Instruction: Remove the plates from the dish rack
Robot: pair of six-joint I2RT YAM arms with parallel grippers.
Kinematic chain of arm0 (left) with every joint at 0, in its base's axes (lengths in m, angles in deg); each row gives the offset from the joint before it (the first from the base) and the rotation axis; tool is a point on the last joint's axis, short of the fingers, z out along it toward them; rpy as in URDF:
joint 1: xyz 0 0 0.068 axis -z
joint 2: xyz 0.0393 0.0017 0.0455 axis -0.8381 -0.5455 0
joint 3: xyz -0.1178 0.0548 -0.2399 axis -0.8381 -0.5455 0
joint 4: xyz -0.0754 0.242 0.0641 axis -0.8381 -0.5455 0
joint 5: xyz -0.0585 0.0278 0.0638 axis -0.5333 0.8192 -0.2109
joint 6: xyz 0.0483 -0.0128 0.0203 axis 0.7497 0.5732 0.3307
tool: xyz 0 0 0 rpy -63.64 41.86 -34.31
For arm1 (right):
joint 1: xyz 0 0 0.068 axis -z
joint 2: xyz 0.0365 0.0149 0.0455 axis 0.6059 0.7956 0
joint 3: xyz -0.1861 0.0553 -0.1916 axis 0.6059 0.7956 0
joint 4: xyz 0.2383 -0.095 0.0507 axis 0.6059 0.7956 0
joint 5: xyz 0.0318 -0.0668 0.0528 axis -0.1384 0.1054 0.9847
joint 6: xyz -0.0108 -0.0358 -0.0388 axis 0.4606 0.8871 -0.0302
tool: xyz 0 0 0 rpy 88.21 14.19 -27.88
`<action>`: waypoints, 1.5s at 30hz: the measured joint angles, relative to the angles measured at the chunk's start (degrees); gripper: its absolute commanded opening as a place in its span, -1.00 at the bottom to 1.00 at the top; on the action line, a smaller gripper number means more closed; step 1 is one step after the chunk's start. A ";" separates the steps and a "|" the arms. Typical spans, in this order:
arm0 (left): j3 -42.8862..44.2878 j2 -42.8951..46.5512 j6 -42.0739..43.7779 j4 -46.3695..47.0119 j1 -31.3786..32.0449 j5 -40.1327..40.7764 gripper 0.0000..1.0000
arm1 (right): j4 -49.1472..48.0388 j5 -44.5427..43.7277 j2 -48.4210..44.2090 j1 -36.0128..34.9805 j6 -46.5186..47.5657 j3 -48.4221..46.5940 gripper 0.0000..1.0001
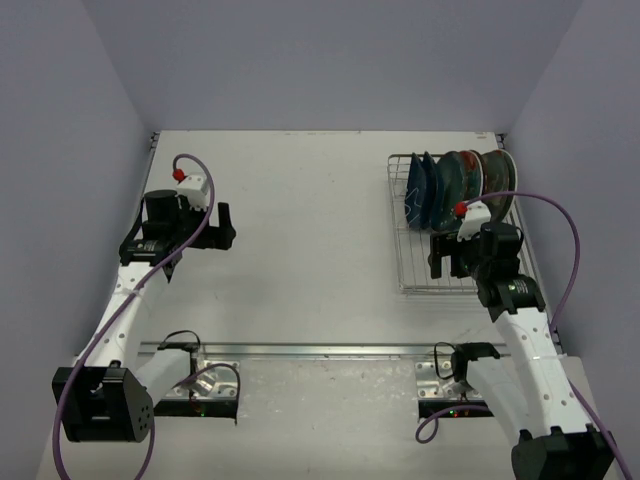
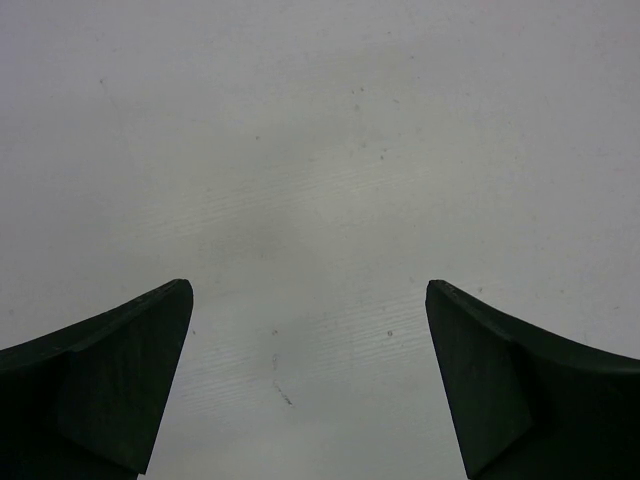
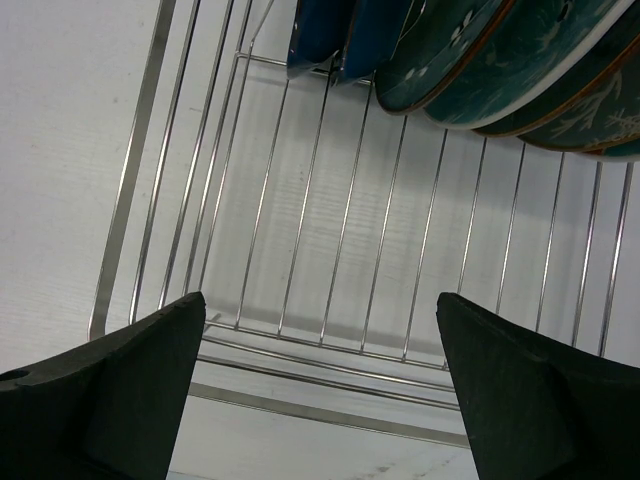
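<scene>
While the left arm sits well away on the left half of the pale surface (image 1: 310, 250), the right arm reaches over the dish rack (image 1: 415, 268), which stands at the right side of the surface near the right wall. The plates (image 1: 455, 187) are all in the rack, standing on edge in a close row at its far end. The ones on the left of the row are dark blue, and those to the right are teal with pale markings and reddish rims. The near part of the rack shows only its wire base.

The right end effector (image 1: 437, 256) hangs above that near part, with its fingers spread apart and nothing between them. In the right wrist view the two dark fingers frame the rack's wires (image 3: 120, 215), the gap of the end effector (image 3: 320, 300) lies over the near rim, and the plates (image 3: 520, 60) lean across the top of the view, clear of the fingers.

The left end effector (image 1: 226, 226) is also spread apart and holds nothing. In its own wrist view (image 2: 308, 290) only bare, lightly speckled surface (image 2: 320, 150) shows between the fingers.
</scene>
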 measured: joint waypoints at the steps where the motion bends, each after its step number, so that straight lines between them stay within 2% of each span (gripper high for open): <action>1: 0.00 0.00 -0.02 0.02 0.00 0.29 1.00 | -0.03 0.00 0.12 0.00 -0.01 0.00 0.88; 7: -0.13 -0.10 -1.09 1.03 0.00 5.08 1.00 | 0.41 0.15 4.34 -0.20 -0.68 -3.04 0.63; 11: -0.13 -0.59 -2.31 1.62 0.00 8.82 1.00 | -0.53 -2.44 11.25 -2.61 -1.08 -10.56 0.45; 18: -0.20 -1.10 -3.50 2.46 0.00 12.58 1.00 | -3.56 -14.97 24.09 -11.16 -0.52 -24.10 0.05; 23: -0.20 -2.02 -3.75 2.64 0.00 13.44 1.00 | -5.72 -23.75 32.65 -13.82 0.35 -30.58 -0.21; 30: -0.20 -3.03 -4.36 2.98 0.00 15.29 1.00 | -7.20 -32.76 42.17 -17.18 3.33 -35.38 -0.27; 36: -0.20 -3.34 -4.62 3.00 0.00 16.51 1.00 | -7.68 -37.11 47.30 -18.62 5.02 -36.54 -0.40; 45: -0.20 -3.34 -4.62 3.03 0.00 16.94 1.00 | -9.04 -42.45 53.49 -18.80 5.41 -40.58 -0.44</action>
